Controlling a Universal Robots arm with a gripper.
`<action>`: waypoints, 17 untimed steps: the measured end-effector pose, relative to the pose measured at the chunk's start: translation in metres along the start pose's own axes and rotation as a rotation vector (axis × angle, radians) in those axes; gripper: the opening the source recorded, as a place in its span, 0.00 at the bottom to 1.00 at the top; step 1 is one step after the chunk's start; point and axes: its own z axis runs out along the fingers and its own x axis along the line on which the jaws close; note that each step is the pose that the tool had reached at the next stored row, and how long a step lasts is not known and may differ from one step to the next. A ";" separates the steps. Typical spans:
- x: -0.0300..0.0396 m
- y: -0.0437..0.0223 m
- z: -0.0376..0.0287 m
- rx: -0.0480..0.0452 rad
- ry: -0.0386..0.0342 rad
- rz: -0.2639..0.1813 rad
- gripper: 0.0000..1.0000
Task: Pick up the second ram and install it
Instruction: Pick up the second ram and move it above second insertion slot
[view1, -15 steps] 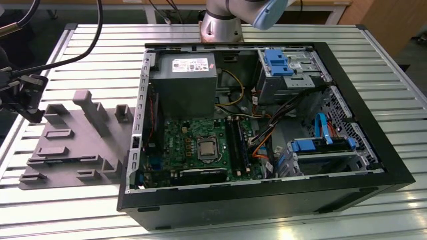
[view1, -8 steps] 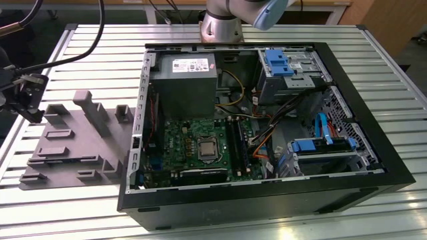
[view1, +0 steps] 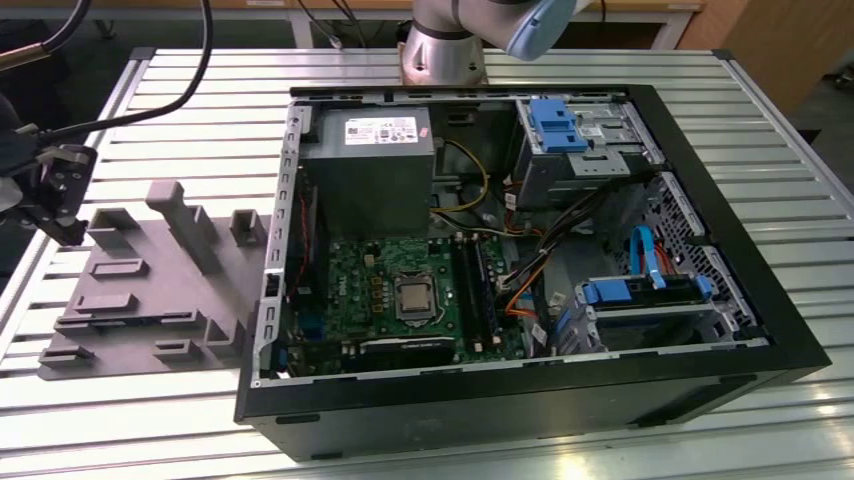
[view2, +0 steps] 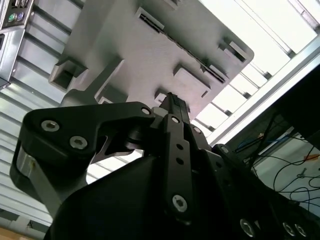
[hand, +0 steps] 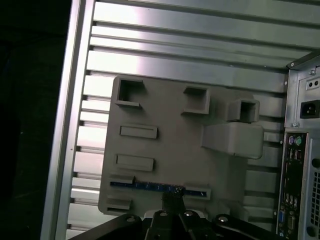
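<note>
The pick-up step is in hand, I judge. At the far left of the exterior view the gripper (view1: 64, 228) hangs over the left part of the light grey moulded tray (view1: 134, 300) on the slatted worktop (view1: 200, 100). The open computer case (view1: 534, 410) stands on the tray's right. In the first wrist view the second ram (hand: 140, 184) sits in a slot along one tray edge, with the gripper at its middle. The gripper is closed and holds nothing. A clean pick would call for a square hold across the stick's thin faces.
</note>
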 end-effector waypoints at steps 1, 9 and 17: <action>0.0000 0.0000 0.0000 -0.0003 0.0004 -0.008 0.11; 0.0000 0.0000 0.0001 -0.0019 0.0037 -0.077 0.11; 0.0000 0.0000 0.0001 -0.0036 0.0071 -0.147 0.11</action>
